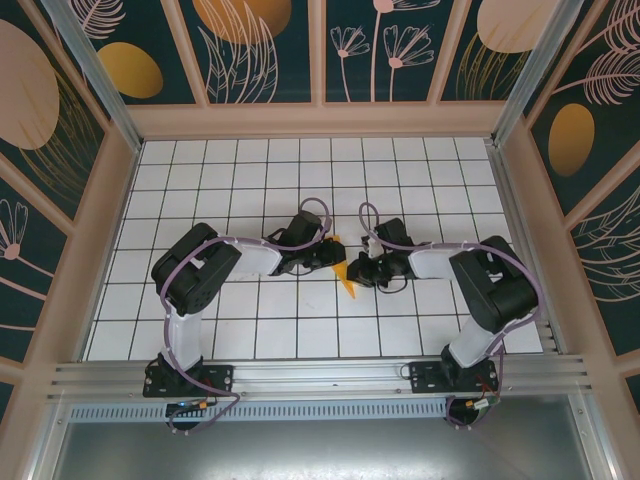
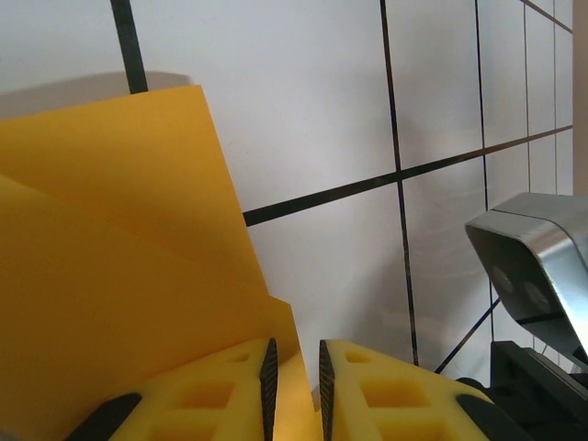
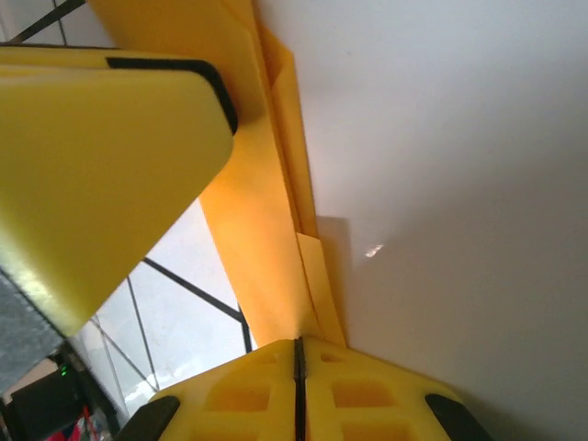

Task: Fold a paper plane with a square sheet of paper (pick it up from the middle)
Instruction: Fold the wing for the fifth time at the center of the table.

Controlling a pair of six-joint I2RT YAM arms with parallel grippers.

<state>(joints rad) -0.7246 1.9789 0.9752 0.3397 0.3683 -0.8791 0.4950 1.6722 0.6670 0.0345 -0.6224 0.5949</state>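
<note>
The white worktop (image 1: 250, 170) with its black grid lines is the biggest thing here. The left arm (image 1: 195, 275) and the right arm (image 1: 495, 285) bend in over it and meet near the middle. Between them is the orange paper (image 1: 347, 278), folded into layers, with a sharp tip that points to the near edge (I cannot tell if it touches the worktop). The left gripper (image 2: 296, 367) is slightly open, and the paper lies mostly beside its yellow fingers, not pinched between them. The right gripper (image 3: 299, 354) is pressed tight together on a folded edge of the same paper, so only this one holds it, with the two hands close beside each other.
</note>
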